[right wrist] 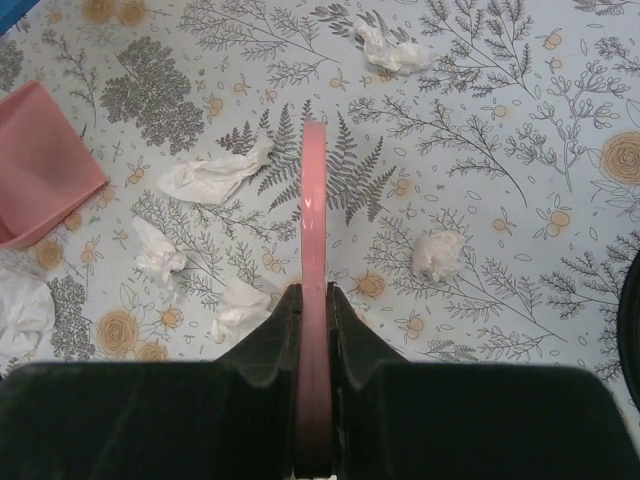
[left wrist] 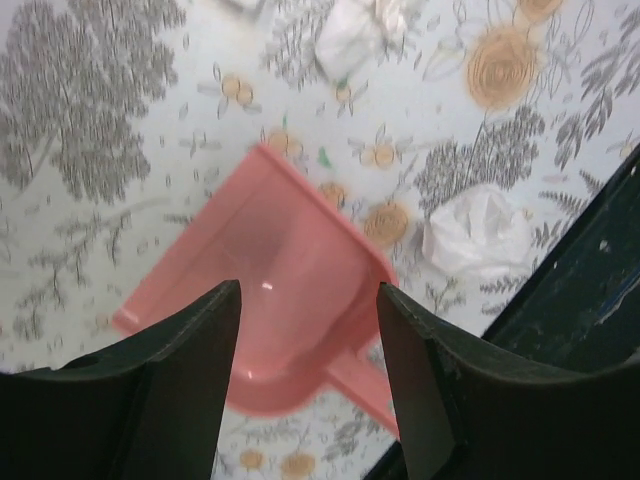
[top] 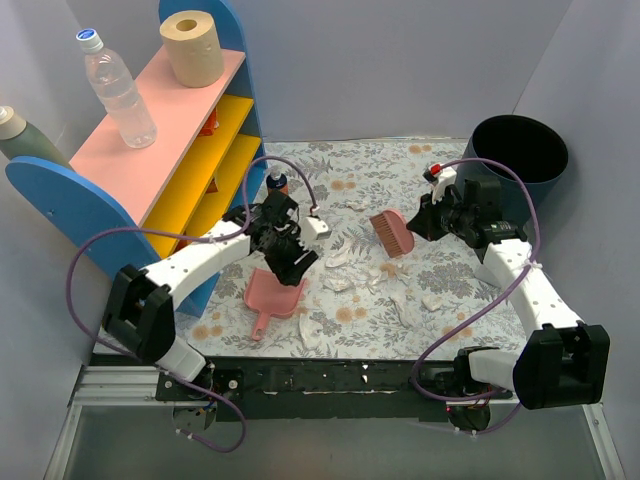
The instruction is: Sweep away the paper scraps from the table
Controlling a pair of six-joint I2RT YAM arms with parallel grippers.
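Note:
Small white paper scraps (top: 340,259) lie scattered over the fern-printed table (top: 350,165). More scraps show in the right wrist view (right wrist: 215,176) and beside the dustpan (left wrist: 478,236). A pink dustpan (top: 275,297) rests on the cloth near the front edge. My left gripper (top: 292,262) hovers over it, open; the pan (left wrist: 280,290) shows below its spread fingers (left wrist: 200,380), with nothing between them. My right gripper (top: 430,216) is shut on the handle (right wrist: 314,250) of a pink brush (top: 392,232), which hangs over the middle right of the table.
A blue, pink and yellow shelf (top: 150,150) stands at the left, with a water bottle (top: 118,90) and a paper roll (top: 192,47) on top. A small bottle (top: 277,182) stands beside it. A dark bin (top: 515,150) sits at the back right.

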